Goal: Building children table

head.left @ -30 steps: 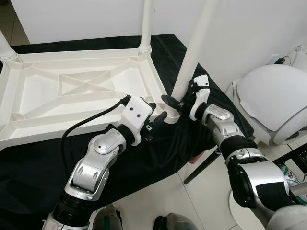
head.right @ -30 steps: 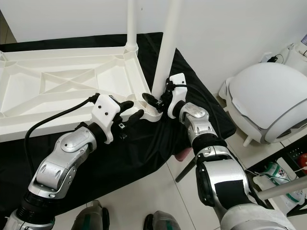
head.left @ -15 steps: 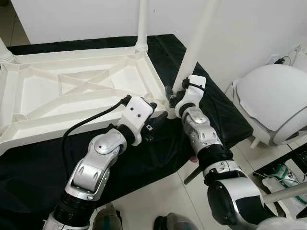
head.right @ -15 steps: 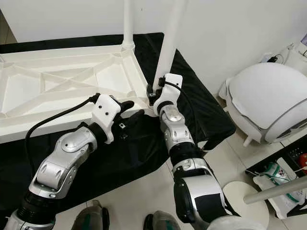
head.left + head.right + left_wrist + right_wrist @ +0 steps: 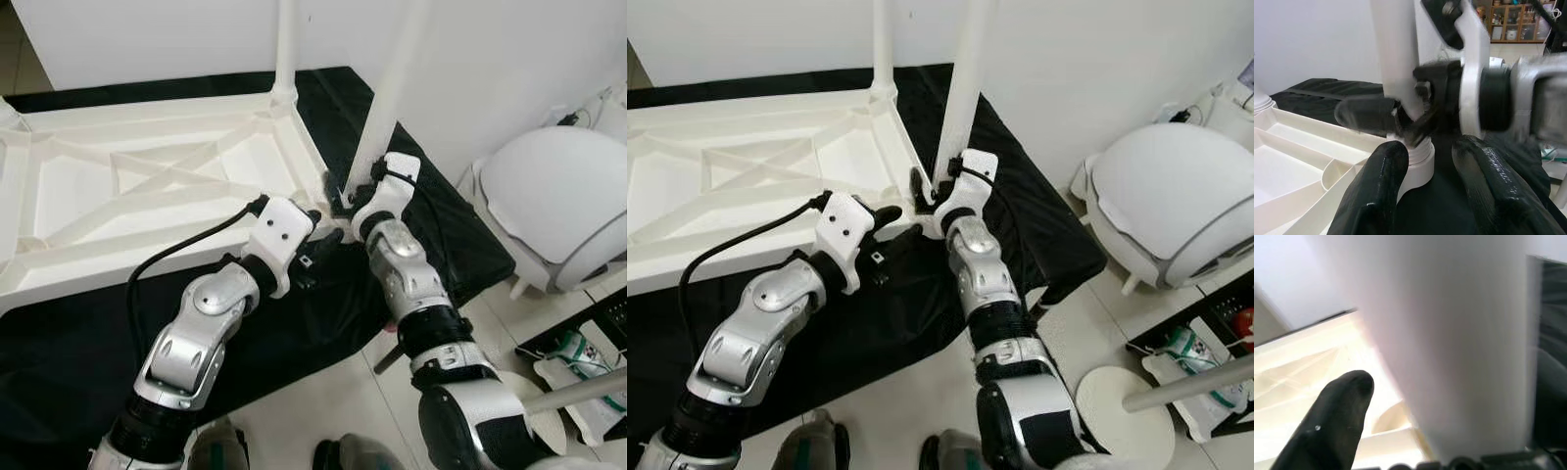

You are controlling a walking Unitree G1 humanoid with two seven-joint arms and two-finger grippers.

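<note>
The white table point(image 5: 147, 186) lay upside down on a black cloth point(image 5: 323, 323) spread over another table, its ribbed underside facing up. Two white legs stood in its corners on the robot's right side: a far leg point(image 5: 285, 44) and a near leg point(image 5: 392, 93). The near leg rose from a round socket point(image 5: 1418, 161) at the corner closest to the robot.

The right tool point(image 5: 345, 199) was at the foot of the near leg, just above the socket. Its black fingers point(image 5: 1337, 416) lay on either side of the leg, open around it; in the right wrist view the leg was a blurred white column close against the camera. The right arm point(image 5: 416, 294) reached in from below, with its white wrist housing just beside the leg.

The left tool point(image 5: 328, 245) hovered low at the same corner, just beside the socket and near the right tool. Its two fingers point(image 5: 1376, 196) were spread apart with nothing between them, pointing at the socket's base. A black cable point(image 5: 181, 245) ran from its wrist back over the table's near rim.

To the right, a white domed object point(image 5: 558, 206) stood on the tile floor point(image 5: 323, 411), well apart from the table.
</note>
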